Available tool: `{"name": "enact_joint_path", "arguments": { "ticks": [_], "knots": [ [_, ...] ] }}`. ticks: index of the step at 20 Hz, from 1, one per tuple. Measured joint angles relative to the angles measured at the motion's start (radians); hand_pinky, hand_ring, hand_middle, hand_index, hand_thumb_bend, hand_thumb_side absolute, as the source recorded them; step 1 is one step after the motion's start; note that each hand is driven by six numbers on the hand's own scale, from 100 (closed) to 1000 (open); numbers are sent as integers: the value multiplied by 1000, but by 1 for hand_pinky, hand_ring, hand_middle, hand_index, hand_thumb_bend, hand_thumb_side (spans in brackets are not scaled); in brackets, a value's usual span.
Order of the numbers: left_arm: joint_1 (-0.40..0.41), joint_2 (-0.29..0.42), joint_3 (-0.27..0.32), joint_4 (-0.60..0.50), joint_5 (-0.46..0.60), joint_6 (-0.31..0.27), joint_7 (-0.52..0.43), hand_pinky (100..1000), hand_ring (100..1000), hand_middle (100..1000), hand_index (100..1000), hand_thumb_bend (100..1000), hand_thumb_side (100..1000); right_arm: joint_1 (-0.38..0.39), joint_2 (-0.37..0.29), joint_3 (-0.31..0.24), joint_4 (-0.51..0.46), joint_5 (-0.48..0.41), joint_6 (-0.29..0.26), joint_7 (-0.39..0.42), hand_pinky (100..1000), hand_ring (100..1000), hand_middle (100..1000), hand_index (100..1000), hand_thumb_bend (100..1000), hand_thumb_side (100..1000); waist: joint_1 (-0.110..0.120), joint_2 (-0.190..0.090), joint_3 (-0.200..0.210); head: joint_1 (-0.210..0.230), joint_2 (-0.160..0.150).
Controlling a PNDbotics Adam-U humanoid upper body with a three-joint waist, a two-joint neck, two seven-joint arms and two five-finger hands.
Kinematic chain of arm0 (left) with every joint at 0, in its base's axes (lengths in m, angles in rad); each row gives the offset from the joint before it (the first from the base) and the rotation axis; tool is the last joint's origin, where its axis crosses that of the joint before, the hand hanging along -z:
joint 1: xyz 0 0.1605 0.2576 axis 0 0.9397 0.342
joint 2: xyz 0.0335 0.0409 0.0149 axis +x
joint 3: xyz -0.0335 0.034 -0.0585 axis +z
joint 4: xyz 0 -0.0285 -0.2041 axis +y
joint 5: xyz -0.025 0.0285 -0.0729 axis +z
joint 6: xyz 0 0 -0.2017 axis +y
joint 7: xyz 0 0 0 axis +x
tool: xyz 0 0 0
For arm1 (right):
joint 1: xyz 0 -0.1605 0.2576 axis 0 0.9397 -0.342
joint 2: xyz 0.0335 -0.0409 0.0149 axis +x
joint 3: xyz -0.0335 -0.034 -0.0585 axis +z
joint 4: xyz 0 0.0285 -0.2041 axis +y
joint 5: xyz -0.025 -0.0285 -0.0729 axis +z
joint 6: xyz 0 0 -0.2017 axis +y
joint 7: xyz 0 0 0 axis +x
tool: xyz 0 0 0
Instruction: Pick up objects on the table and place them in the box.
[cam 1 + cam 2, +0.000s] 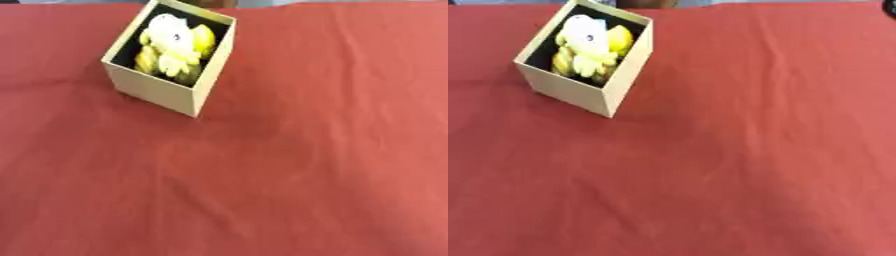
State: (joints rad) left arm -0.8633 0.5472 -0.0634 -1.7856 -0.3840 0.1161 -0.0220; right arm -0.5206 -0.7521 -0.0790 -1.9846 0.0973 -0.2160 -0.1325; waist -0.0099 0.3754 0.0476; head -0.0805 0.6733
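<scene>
Red cloth (306, 165) is covering the whole table we are looking down on, lying mostly flat with soft creases running across it. Toward the far left of it, a tan cardboard box (156, 89) is sitting with its top open and one corner turned toward us, so that we are seeing two of its outer walls and its dark inside. Yellow and white soft objects (175, 47) are resting inside the box, bunched together and filling much of it; one white piece on top is showing a small dark spot, but we cannot make out exactly what the objects are. The box is casting a faint shadow on the cloth just beside its right wall. Neither of our hands is showing in either view, but their fingers are set mostly open; we cannot tell whether they are holding anything.
</scene>
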Motion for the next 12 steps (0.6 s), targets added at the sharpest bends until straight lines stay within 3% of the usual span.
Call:
{"name": "enact_joint_path", "arguments": {
  "ticks": [6,12],
  "knots": [
    [120,-18,87,-124,168,2,177,745,754,728,896,232,748,-51,60,-7,0,-22,-10,-2,861,886,665,788,100,616,-6,0,3,-1,0],
    [189,-29,142,-189,198,-11,257,745,755,731,898,254,757,-78,113,-14,0,-39,-58,-6,859,881,670,787,100,603,-10,0,7,-2,4]
  ]
}}
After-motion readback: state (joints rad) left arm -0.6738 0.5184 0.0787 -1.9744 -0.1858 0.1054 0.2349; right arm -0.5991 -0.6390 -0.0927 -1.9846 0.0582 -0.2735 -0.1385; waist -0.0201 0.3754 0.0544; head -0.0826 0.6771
